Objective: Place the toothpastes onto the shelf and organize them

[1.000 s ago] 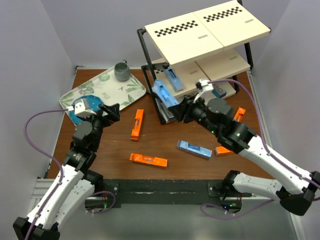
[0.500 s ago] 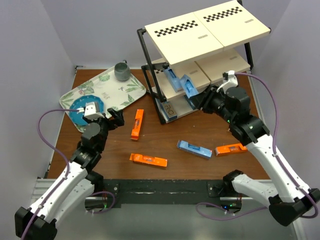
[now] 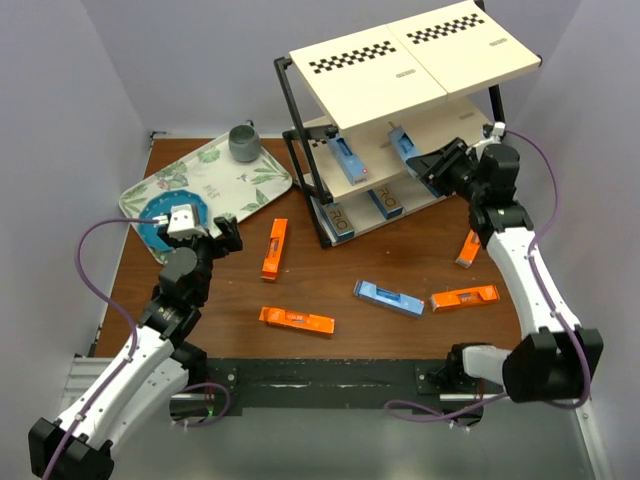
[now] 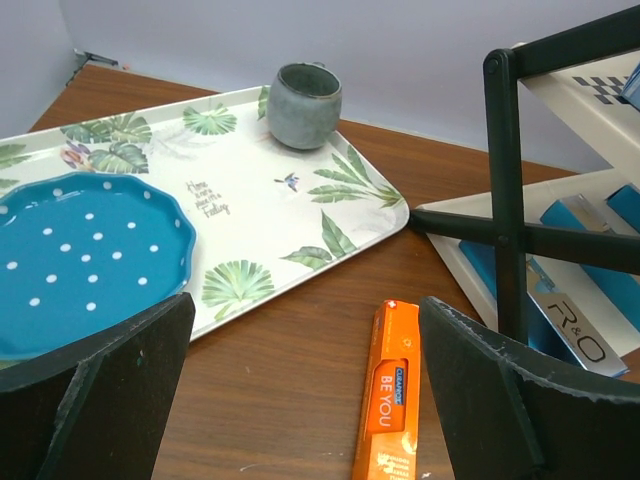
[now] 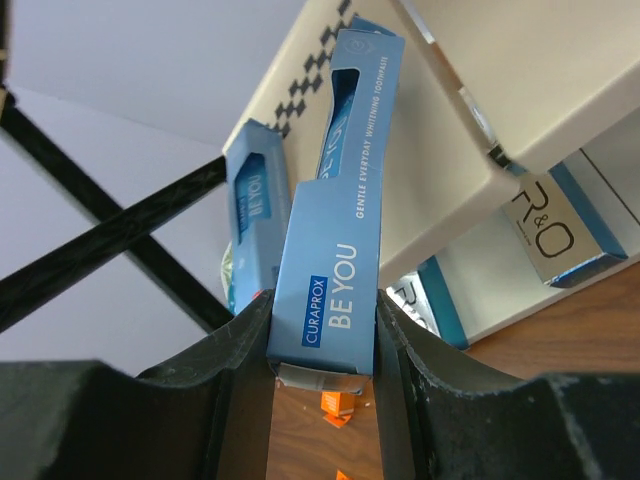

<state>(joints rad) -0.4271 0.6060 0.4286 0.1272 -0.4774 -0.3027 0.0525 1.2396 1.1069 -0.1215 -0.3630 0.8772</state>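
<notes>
The shelf stands at the back right. My right gripper is shut on a blue toothpaste carton and holds it slanted on the middle board. In the right wrist view the carton sits tight between my fingers, next to a second blue carton. Blue-and-silver cartons lie on the lowest board. Orange cartons and a blue one lie on the table. My left gripper is open, well above the table, just behind an orange carton.
A leaf-patterned white tray at the back left carries a grey cup and a blue dotted plate. Another orange carton lies by the right arm. The black shelf post stands to the right of my left gripper.
My right arm has swung right and back, carrying the blue carton from the shelf's front left along the middle board. My left gripper has shifted slightly toward the orange carton.
</notes>
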